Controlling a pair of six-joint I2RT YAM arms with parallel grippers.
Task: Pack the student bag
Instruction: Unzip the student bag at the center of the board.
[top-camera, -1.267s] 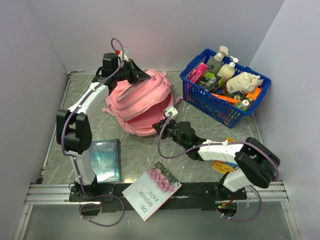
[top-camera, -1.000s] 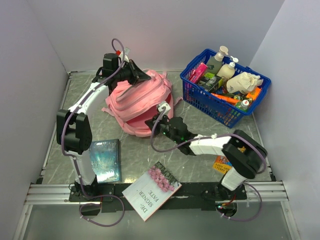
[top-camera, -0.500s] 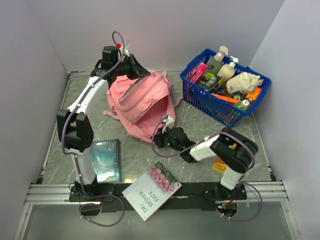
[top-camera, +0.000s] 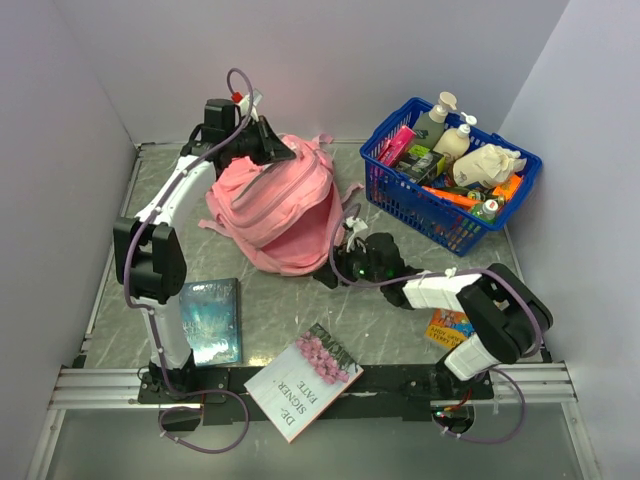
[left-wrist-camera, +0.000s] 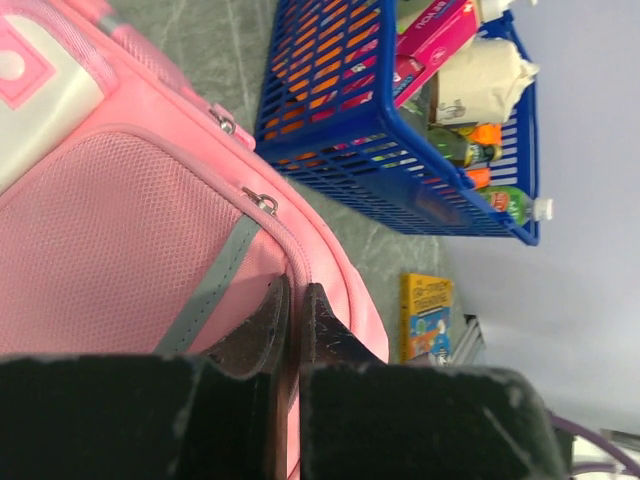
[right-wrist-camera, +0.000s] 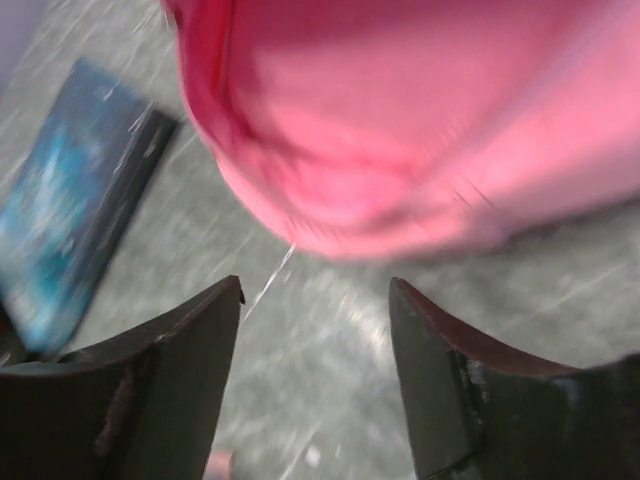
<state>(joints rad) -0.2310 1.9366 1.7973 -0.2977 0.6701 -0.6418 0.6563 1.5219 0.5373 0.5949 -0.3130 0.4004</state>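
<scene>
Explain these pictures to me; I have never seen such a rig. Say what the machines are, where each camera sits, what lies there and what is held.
Two robot arms are bolted at the near edge of a grey marbled table. The wide picture comes from a camera fixed above and behind them; the other two come from a camera on each wrist. On the table lie a pink soft fabric backpack, a blue plastic basket full of bottles and packets, a blue-covered book, a small yellow book and, over the near rail, a white book with pink flowers. The left tool is shut, pinching the backpack's edge. The right tool is open and empty, close to the backpack.
</scene>
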